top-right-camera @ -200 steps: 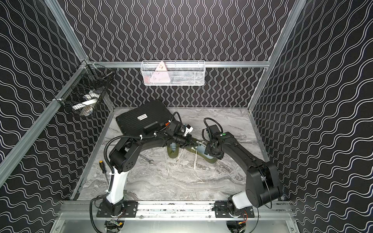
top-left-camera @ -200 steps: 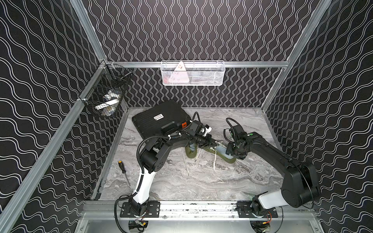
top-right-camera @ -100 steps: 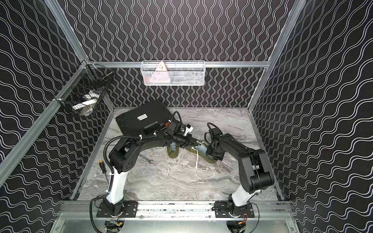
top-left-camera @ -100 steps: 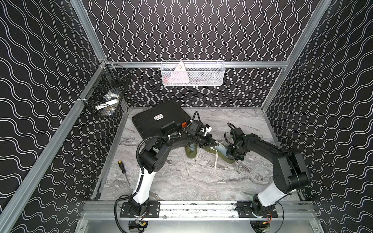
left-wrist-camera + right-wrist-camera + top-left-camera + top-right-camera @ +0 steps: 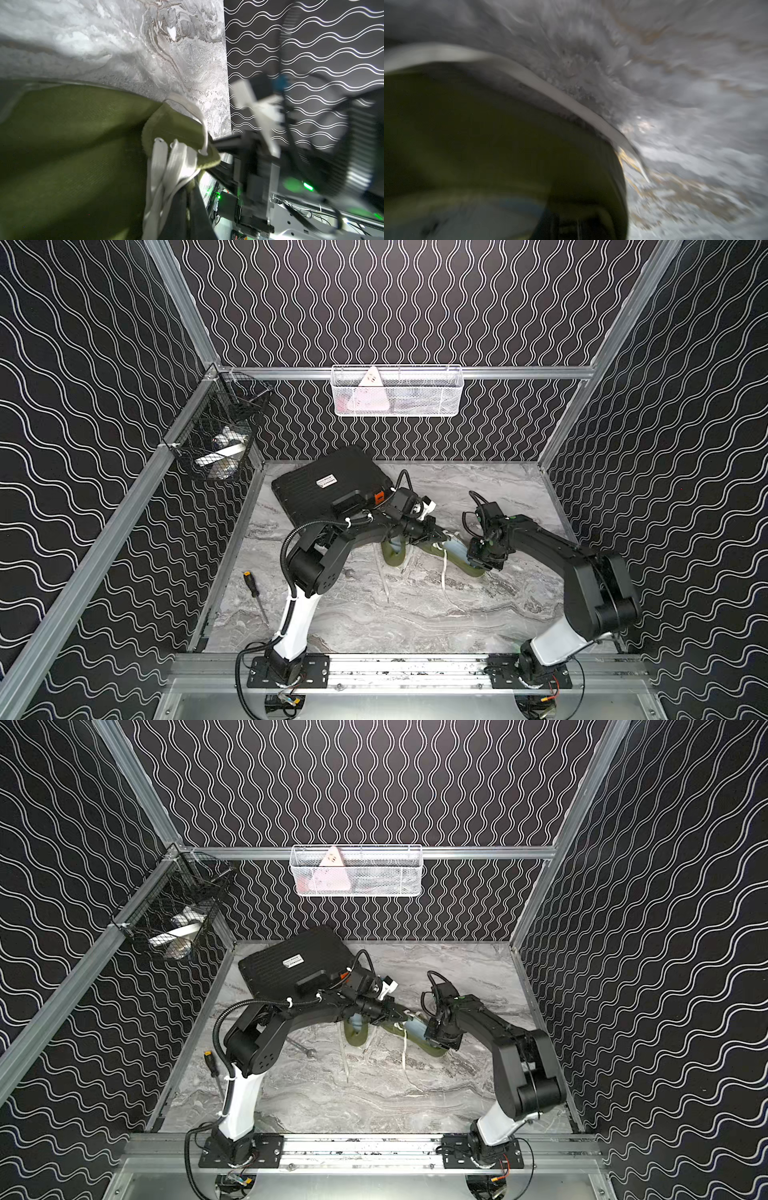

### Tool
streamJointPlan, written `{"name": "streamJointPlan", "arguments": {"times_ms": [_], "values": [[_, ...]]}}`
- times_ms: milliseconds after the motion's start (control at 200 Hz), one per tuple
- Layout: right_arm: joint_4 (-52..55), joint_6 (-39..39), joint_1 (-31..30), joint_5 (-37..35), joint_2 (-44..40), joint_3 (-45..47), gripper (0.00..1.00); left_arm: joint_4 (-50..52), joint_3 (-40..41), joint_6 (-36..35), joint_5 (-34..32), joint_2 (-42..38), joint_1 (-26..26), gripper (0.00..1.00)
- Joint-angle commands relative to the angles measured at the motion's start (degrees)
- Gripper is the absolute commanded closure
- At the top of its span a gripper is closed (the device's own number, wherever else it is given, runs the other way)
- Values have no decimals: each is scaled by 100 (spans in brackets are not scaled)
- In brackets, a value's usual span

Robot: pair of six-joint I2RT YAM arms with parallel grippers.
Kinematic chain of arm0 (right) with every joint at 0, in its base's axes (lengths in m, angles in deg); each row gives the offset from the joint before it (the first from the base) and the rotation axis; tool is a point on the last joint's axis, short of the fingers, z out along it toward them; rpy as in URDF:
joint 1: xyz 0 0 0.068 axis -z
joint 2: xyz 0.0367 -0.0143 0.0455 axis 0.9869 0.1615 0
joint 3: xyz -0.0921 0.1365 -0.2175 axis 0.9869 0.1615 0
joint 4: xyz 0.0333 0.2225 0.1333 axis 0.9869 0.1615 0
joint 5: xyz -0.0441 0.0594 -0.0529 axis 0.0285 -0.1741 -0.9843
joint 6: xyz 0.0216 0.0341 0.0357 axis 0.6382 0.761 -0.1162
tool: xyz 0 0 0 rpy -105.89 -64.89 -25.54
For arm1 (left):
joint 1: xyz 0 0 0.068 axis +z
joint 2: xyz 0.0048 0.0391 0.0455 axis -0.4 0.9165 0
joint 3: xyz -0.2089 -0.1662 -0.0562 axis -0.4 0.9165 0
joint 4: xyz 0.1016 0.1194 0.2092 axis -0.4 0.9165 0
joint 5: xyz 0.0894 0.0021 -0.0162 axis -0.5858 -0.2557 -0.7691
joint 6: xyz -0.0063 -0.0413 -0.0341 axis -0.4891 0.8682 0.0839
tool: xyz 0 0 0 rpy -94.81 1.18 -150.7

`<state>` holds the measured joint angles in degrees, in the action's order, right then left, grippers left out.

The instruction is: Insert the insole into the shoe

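Two olive-green shoes lie mid-table. The nearer-right shoe (image 5: 467, 568) (image 5: 430, 1050) has a pale blue insole (image 5: 455, 549) (image 5: 415, 1029) lying in its opening. My left gripper (image 5: 442, 536) (image 5: 405, 1016) is shut on that shoe's tongue (image 5: 176, 128) and white laces (image 5: 164, 166). My right gripper (image 5: 482, 560) (image 5: 442, 1038) sits at the heel end, jaws close together on the heel wall. The right wrist view is blurred and shows the green heel (image 5: 529, 145), the white sole edge (image 5: 550, 89) and a patch of the blue insole (image 5: 508, 205). The other shoe (image 5: 392, 558) (image 5: 355, 1040) lies partly under the left arm.
A black case (image 5: 332, 485) lies at the back left, close behind the left arm. A screwdriver (image 5: 255, 597) rests near the left wall and a small wrench (image 5: 303, 1048) by the left arm. White laces (image 5: 384, 576) trail toward the front. Wire baskets (image 5: 216, 448) (image 5: 397, 391) hang on the walls.
My right gripper has dropped a little onto the shoe's heel and its jaws have narrowed; the right elbow has swung inward. The left gripper has kept its hold.
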<state>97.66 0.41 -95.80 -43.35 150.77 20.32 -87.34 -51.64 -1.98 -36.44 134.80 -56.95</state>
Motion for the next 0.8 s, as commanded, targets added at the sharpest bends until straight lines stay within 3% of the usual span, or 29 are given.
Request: {"name": "streamJointPlan", "arguments": {"times_ms": [0, 160, 295, 380, 485, 635, 796], "values": [[45, -78, -41, 23, 17, -228, 81, -70, 70, -55, 65, -85, 10, 100], [303, -3, -191, -334, -648, -375, 74, 66, -30, -153, 95, -9, 8, 100], [-693, 173, -121, -16, -147, 273, 67, 115, -71, -190, 65, 6, 7, 100], [-433, 43, -104, -145, 333, -23, 67, 80, -86, -154, 77, 19, 6, 100], [-109, 14, -259, -342, -6, -324, 64, 67, -129, -131, 78, 56, 10, 100], [219, 115, -363, -549, -440, -434, 48, 137, -221, -165, 49, 88, 7, 100], [-430, 176, -313, -850, 97, -124, 46, 258, -207, -272, 15, 40, 13, 100]]}}
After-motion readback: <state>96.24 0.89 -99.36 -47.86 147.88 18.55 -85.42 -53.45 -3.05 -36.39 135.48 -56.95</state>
